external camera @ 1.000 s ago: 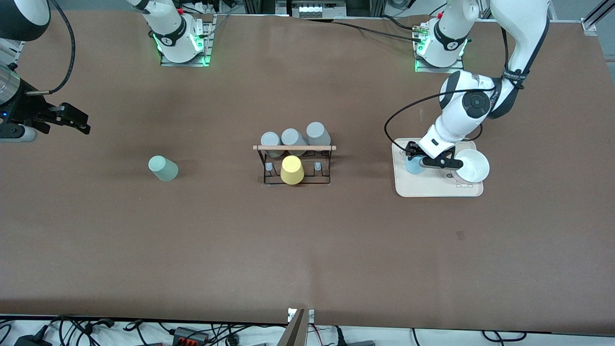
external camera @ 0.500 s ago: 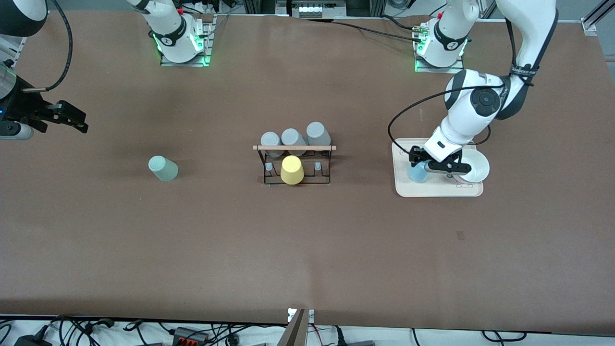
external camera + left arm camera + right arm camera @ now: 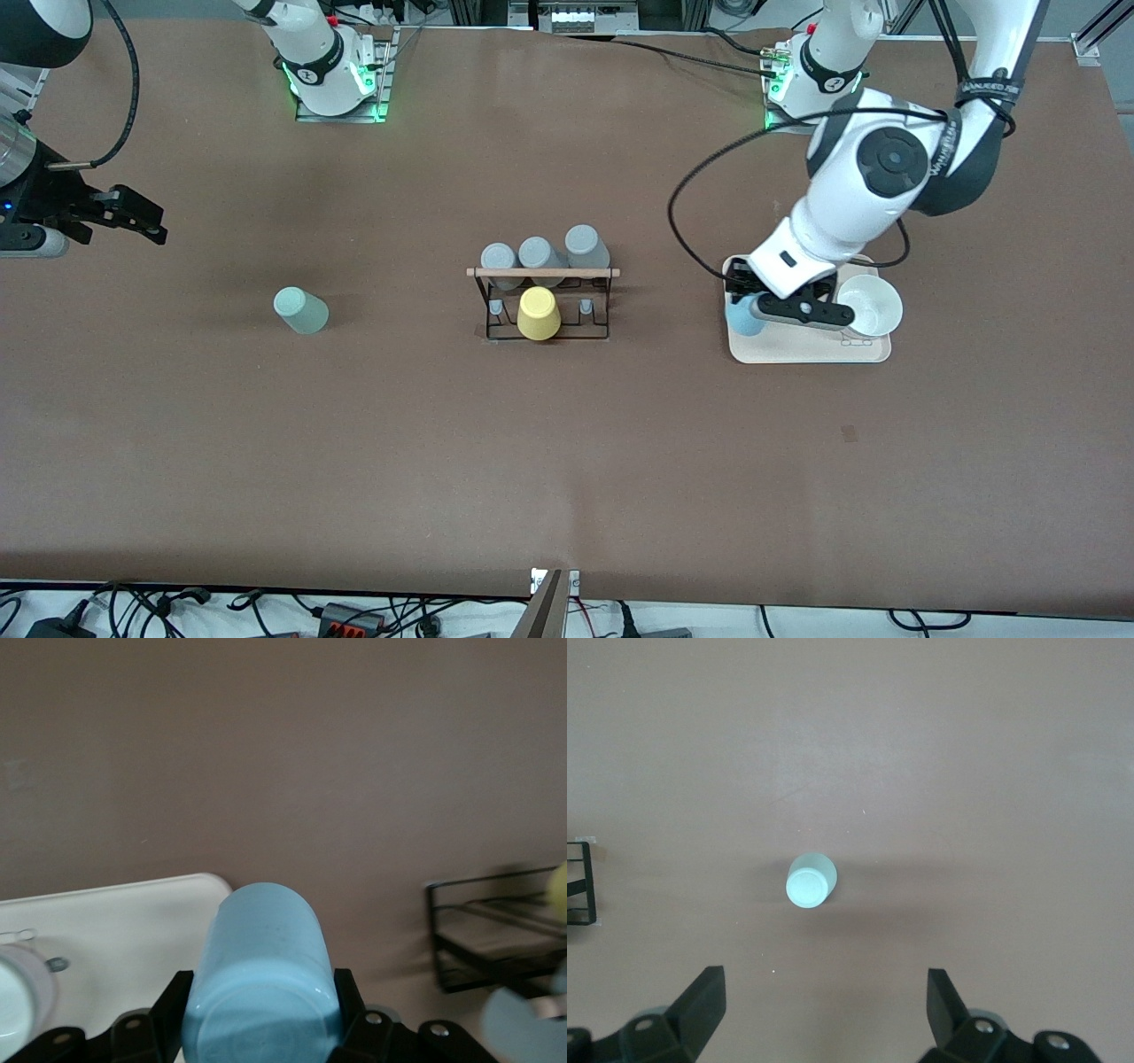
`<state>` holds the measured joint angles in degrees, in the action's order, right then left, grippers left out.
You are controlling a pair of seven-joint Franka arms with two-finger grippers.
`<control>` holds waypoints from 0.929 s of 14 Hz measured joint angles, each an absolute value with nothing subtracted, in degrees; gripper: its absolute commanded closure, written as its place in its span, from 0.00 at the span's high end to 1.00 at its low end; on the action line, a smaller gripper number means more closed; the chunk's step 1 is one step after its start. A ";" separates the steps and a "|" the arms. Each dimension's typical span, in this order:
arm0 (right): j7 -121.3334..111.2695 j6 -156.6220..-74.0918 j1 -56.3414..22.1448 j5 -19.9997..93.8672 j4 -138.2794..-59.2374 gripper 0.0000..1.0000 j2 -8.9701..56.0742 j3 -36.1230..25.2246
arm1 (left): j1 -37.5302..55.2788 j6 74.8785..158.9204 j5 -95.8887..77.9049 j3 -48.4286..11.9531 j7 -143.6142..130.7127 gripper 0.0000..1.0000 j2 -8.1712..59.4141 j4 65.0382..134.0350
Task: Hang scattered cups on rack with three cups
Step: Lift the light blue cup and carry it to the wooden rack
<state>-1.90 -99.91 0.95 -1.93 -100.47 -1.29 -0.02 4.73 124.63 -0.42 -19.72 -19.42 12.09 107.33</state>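
- The cream tray [image 3: 811, 350] lies toward the left arm's end of the table; a white bowl [image 3: 871, 306] sits on it.
- The rack [image 3: 545, 306] stands mid-table and carries three grey cups [image 3: 540, 253] behind its wooden rod, with a yellow cup [image 3: 538, 314] upside down on its nearer row of pegs.
- The left gripper [image 3: 753, 306] hangs over the tray's edge nearest the rack, its fingers clamped on the sides of the light blue cup [image 3: 261, 979], which is lifted off the tray.
- The right gripper [image 3: 120, 217] hangs at the right arm's end of the table, jaws spread wide and empty.
- The mint green cup [image 3: 299, 310] stands upside down on the bare table between that gripper and the rack, well apart from both.
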 measured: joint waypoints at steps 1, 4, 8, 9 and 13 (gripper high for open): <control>-1.90 -99.93 0.91 -1.93 -100.41 1.00 -1.29 0.05 | 6.63 124.01 -0.42 -19.76 -22.79 0.31 13.21 104.48; -1.90 -99.94 0.92 -1.93 -100.34 1.00 -1.33 0.03 | 12.74 120.16 -0.40 -19.82 -33.93 0.31 18.27 94.77; -1.90 -99.96 0.92 -1.93 -100.34 1.00 -1.28 0.03 | 20.22 119.27 3.45 -19.74 -46.62 0.31 26.10 87.43; -1.90 -99.97 0.91 -1.91 -100.33 1.00 -1.25 0.04 | 21.79 119.28 5.90 -19.73 -49.55 0.31 27.85 86.42; -1.91 -100.17 0.91 -1.03 -100.29 1.00 -1.23 0.04 | 25.36 119.29 11.37 -19.71 -53.97 0.31 32.01 83.66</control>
